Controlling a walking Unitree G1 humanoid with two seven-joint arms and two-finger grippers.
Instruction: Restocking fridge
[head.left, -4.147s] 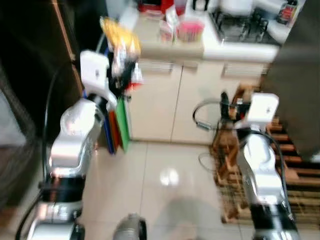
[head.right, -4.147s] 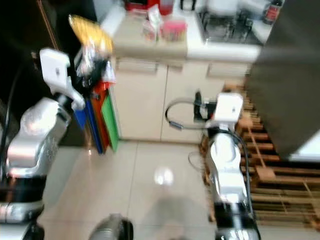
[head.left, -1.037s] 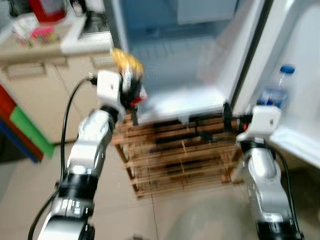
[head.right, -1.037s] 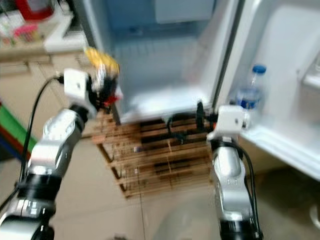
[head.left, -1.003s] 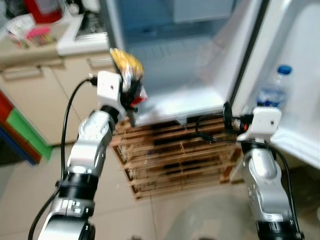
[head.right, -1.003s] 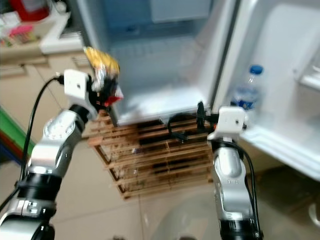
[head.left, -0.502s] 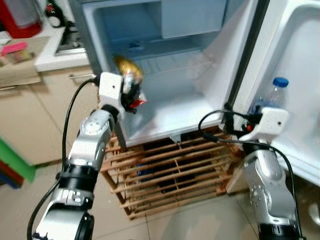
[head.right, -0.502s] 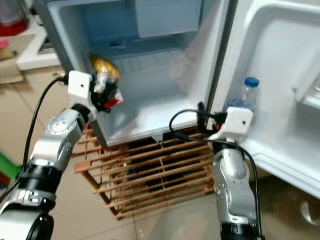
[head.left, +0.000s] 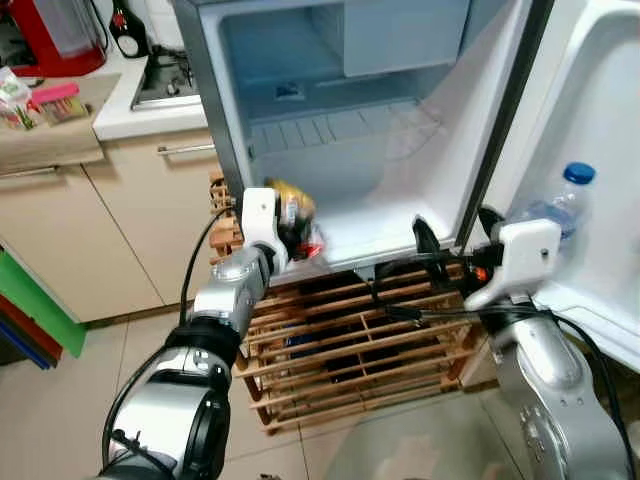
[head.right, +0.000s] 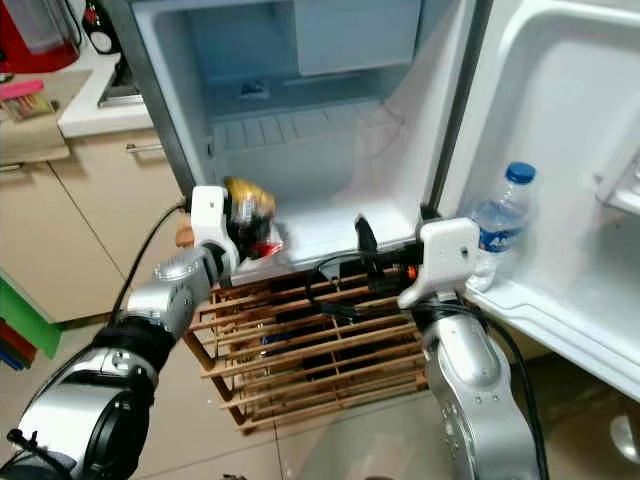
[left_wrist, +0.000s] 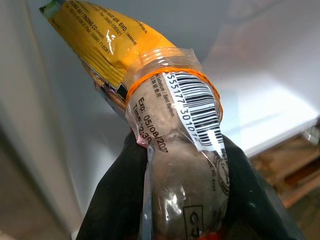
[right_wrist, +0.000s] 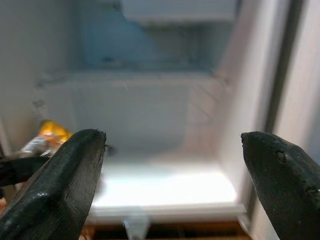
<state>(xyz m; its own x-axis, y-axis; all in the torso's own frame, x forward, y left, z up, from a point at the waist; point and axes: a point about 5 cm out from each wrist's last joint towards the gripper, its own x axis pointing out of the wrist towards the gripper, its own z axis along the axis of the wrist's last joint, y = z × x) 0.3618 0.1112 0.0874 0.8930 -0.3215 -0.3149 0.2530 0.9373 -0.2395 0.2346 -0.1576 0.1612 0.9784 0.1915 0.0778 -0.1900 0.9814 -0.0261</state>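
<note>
At centre-left of the head view, the left gripper (head.left: 297, 228) clamps a yellow-topped packet (head.left: 290, 205) at the front lip of the open fridge (head.left: 400, 210) floor, where it could tip out onto the crate (head.left: 340, 350) if released so near the edge. The right gripper (right_wrist: 172, 165), fingers spread wide and empty, hovers at centre right. Half a second ago the packet was higher, upper left.

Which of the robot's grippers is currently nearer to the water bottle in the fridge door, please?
The right. The right gripper hovers open at the fridge's front edge, just beside the water bottle in the door shelf. The left gripper holds the snack packet at the fridge's far side.
</note>
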